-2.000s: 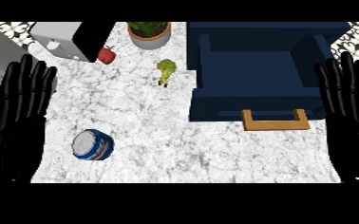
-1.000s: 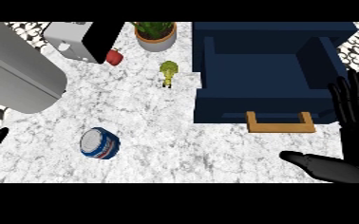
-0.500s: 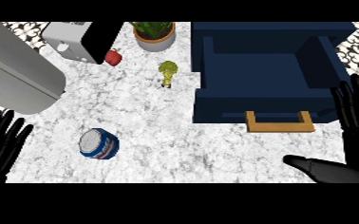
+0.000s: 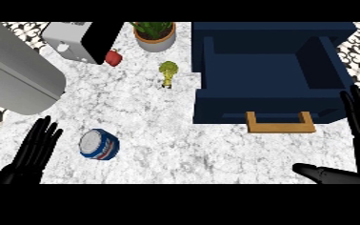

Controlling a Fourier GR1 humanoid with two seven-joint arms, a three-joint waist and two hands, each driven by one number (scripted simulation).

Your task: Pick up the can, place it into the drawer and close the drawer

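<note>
At the far left, the left hand point(image 4: 34, 153) lay with its fingers straight and relaxed, grasping nothing. Just to its right the can point(image 4: 98, 144) rested on the marble counter point(image 4: 155, 124), standing upright, its silver top facing up. The left hand was plainly the nearer one. Well to the right stood the open navy drawer point(image 4: 264, 71) with its wooden handle point(image 4: 280, 122). At the far right, the right hand point(image 4: 330, 174) was released, holding nothing
</note>
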